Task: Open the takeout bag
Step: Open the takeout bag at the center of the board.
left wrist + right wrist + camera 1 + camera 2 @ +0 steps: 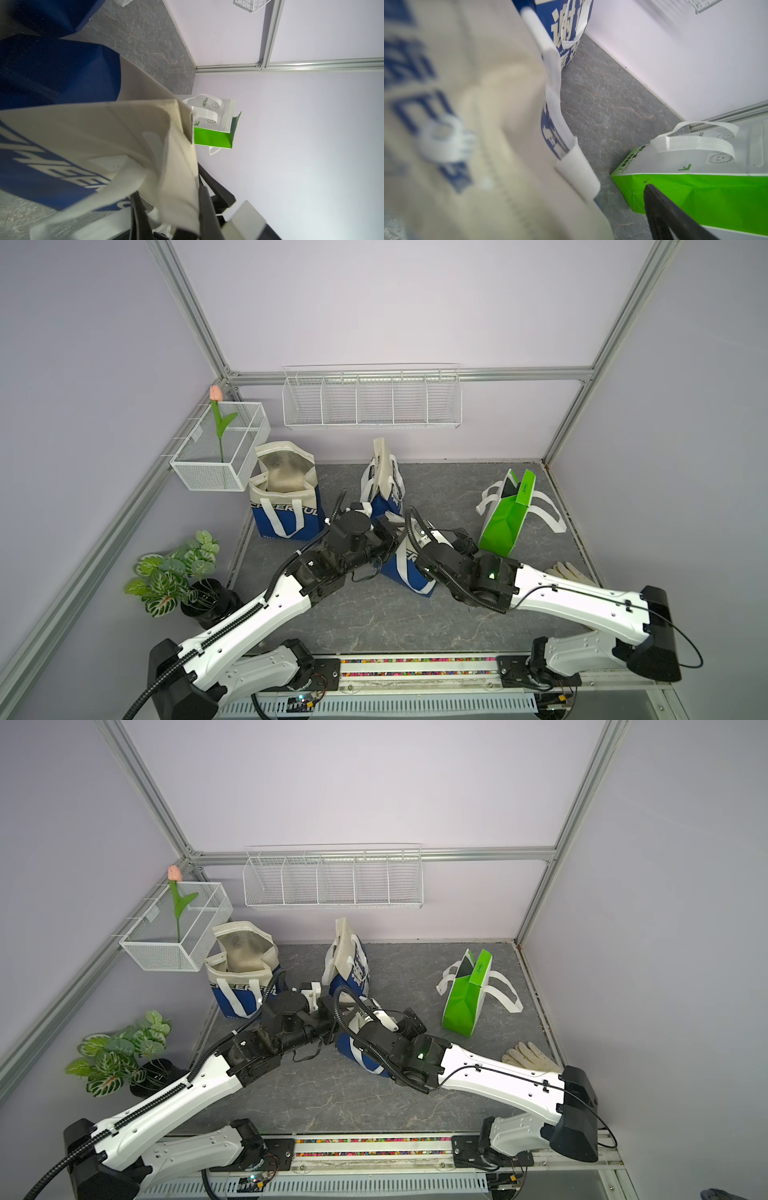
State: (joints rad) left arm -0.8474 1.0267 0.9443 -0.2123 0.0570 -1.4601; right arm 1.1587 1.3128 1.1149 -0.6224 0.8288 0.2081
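- Takeout bag (pixel 409 574): mid-table, between my two grippers. Its mouth is hidden beneath them in both top views.
- Left gripper (pixel 170 193): pinching the bag's cream top flap.
- Right gripper (pixel 415 529): looks spread. The one visible finger is clear of fabric, just right of the flap, so my next grab is leftward.
- Open bag (pixel 286 489), back-left corner: foil lining, nothing seen inside.

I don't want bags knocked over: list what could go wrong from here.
1. Only the left claw pinches the blue takeout bag by its cream rim; the right claw is open, so pulling may drag or tip the bag instead of spreading it.
2. The green bag leans close beside the right claw; a sideways swing might knock it.
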